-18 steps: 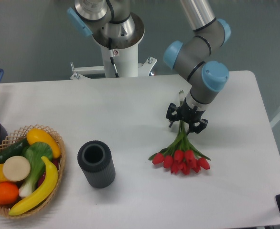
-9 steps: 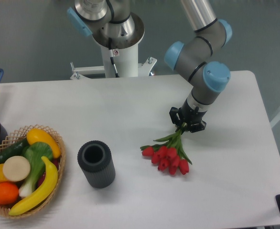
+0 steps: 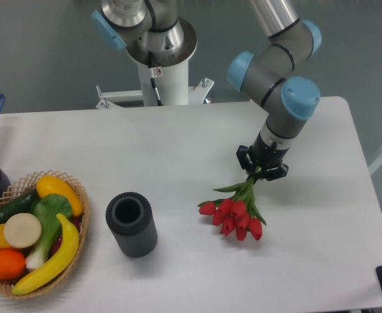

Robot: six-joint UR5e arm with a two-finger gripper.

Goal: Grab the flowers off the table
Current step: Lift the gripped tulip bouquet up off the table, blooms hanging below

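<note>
1. Flowers (image 3: 235, 214): a bunch of red tulips on green stems with a few leaves. The stems gather at the top, where the tool grips them. The red heads hang below and slightly to the camera-left of that grip. Whether the heads touch the white table (image 3: 178, 143) or hang just above it cannot be told from this view.
2. Gripper (image 3: 262, 169): two black fingers clenched around the upper stems, grasping the bunch; the wrist points down over the right-hand half of the tabletop.
3. Governing relation: the bunch's long axis runs from the grip down toward the camera, tilted a little to the left, with the heavy heads at the free end. A straight rise would likely let the heads swing beneath the fingers.
4. Judged stage: grasp made, the lift appears under way.
5. Other items: a dark ribbed cylindrical vase (image 3: 132, 223) well to the left; a wicker basket of fruit and vegetables (image 3: 34, 231) at the far left edge.
</note>
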